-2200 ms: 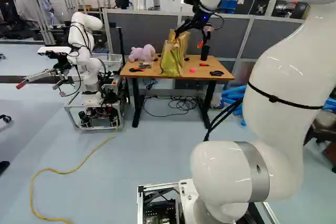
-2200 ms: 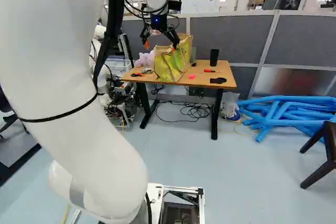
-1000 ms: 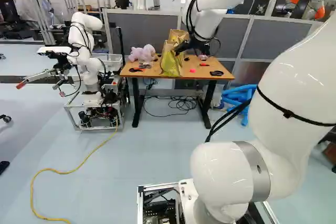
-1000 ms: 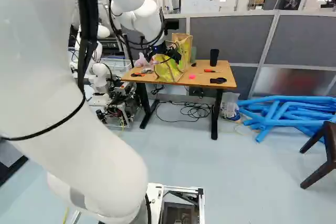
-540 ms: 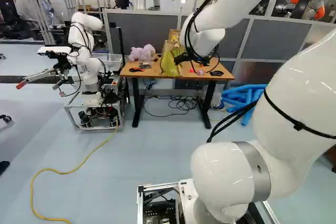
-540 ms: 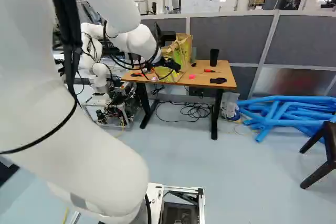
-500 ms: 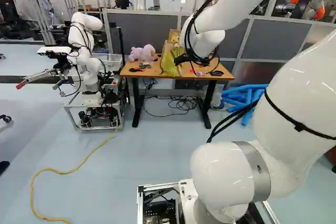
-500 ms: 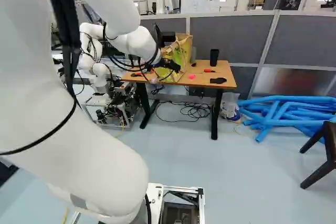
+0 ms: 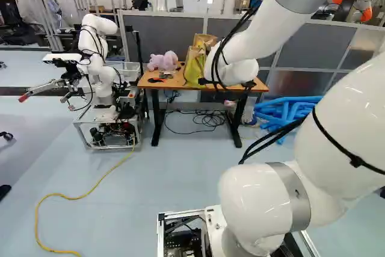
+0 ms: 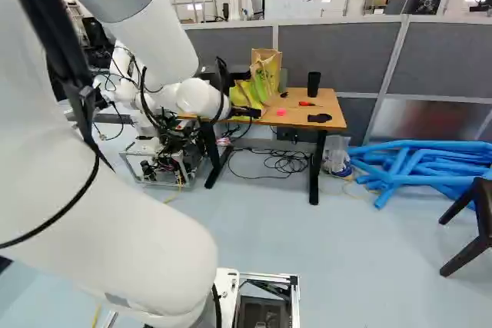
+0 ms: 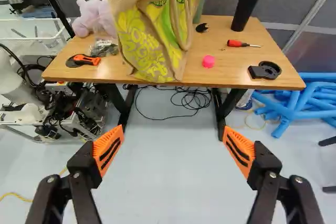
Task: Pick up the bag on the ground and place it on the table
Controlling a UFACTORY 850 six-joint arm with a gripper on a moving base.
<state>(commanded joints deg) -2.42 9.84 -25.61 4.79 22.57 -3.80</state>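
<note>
Arm [image 9: 255, 37] lowered, pincer [image 10: 244, 113] spread wide, facing the table [image 11: 226, 66], bag [image 11: 149, 38] upright on top

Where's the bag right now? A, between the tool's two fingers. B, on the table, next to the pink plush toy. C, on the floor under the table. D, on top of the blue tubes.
B: the bag stands on the tabletop beside the pink plush toy.
</note>
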